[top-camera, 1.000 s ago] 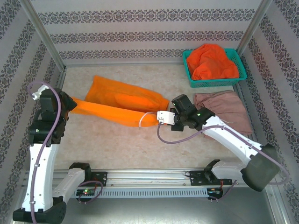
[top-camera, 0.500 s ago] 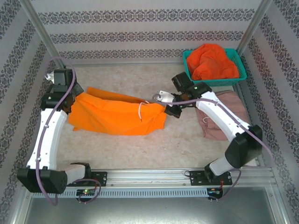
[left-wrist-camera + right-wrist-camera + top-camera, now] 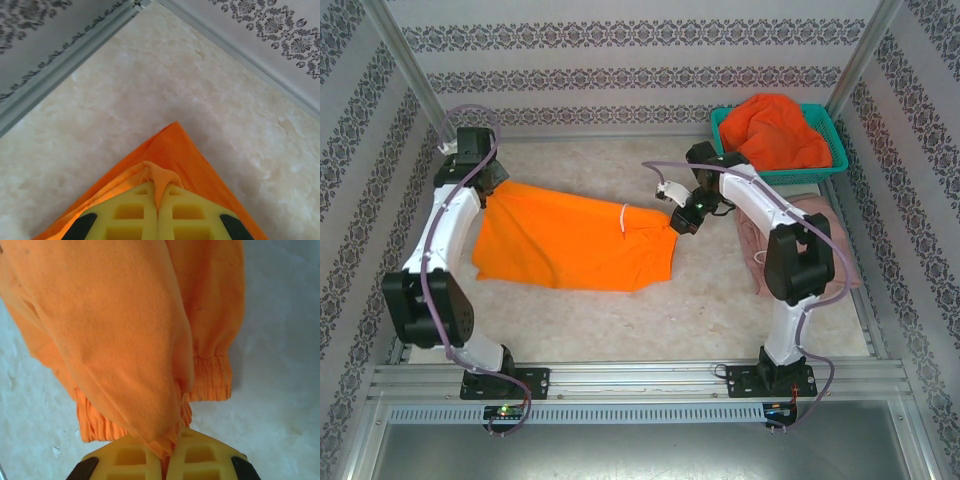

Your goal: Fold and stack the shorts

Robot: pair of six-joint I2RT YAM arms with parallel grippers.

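The orange shorts lie spread across the table's middle, with a white drawstring on top. My left gripper is shut on their far left corner; a fold of orange cloth is pinched between the yellow fingers. My right gripper is shut on the right end, where the orange shorts hang from the jaws beside the gathered waistband. The dusty pink shorts lie at the right, partly under the right arm. The red-orange shorts are bunched in the basket.
A teal mesh basket stands at the far right corner. Patterned walls with metal rails close in the far and side edges, near my left gripper. Bare table shows in front of the orange shorts.
Both arms swung from the near side toward the back, carrying the orange shorts' held edge with them. The cloth has gone from a stretched strip to a flat, wide shape.
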